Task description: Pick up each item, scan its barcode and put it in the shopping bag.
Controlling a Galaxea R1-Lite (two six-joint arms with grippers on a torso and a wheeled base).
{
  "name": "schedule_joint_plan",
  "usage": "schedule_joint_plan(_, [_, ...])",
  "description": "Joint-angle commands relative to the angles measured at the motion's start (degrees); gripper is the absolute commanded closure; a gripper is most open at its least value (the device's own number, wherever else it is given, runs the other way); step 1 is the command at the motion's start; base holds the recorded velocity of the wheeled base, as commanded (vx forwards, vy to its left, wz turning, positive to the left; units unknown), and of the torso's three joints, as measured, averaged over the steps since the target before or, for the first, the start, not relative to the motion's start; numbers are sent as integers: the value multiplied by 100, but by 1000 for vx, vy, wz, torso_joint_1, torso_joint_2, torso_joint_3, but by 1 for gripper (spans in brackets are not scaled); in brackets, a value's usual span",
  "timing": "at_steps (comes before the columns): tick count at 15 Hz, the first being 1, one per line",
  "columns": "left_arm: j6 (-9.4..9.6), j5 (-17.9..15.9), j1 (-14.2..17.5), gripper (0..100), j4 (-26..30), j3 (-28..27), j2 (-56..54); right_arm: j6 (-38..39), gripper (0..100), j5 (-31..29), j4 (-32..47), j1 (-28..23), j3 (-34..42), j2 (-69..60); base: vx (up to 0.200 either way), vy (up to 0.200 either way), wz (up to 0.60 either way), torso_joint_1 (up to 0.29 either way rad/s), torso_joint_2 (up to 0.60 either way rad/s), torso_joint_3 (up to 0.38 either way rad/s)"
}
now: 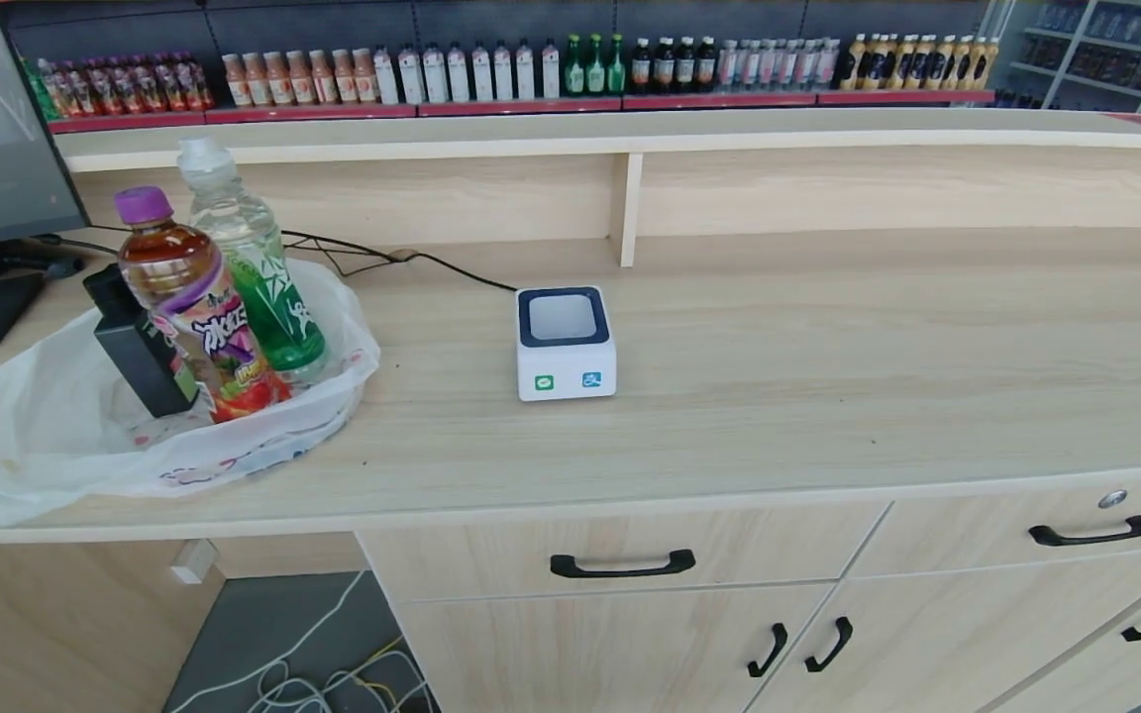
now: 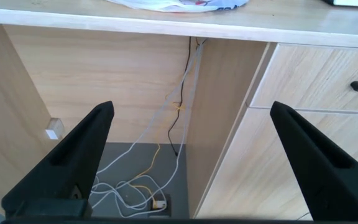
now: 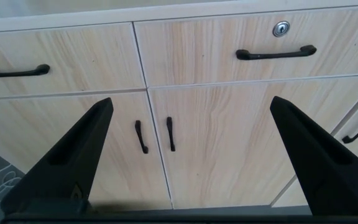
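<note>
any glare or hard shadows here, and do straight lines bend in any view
Head view: the counter's front edge bows, so lines bend; the scanner casts only a soft shadow. Left wrist view: the cable recess sits in mild shade. Right wrist view: drawer fronts evenly lit, no glare.

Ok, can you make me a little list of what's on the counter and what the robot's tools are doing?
bag: white shopping bag, left end of the counter
in the bag: purple-capped bottle, green-labelled bottle, black box
scanner: white scanner, mid-counter, window facing up
left tool: open, raised above counter height
right tool: open, raised, facing the cabinet doors
</note>
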State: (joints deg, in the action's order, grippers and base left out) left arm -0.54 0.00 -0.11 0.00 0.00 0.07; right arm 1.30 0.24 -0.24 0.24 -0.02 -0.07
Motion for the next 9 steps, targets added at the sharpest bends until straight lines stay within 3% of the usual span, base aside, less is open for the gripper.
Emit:
schedule_joint_plan(1, [-8,0,2,0,0,0,1,1,0,2,-2,11,2,7,0,0,0,0,0,0])
schedule_joint_plan(9, [1,0,2,0,0,0,1,1,0,2,-2,11,2,7,0,0,0,0,0,0])
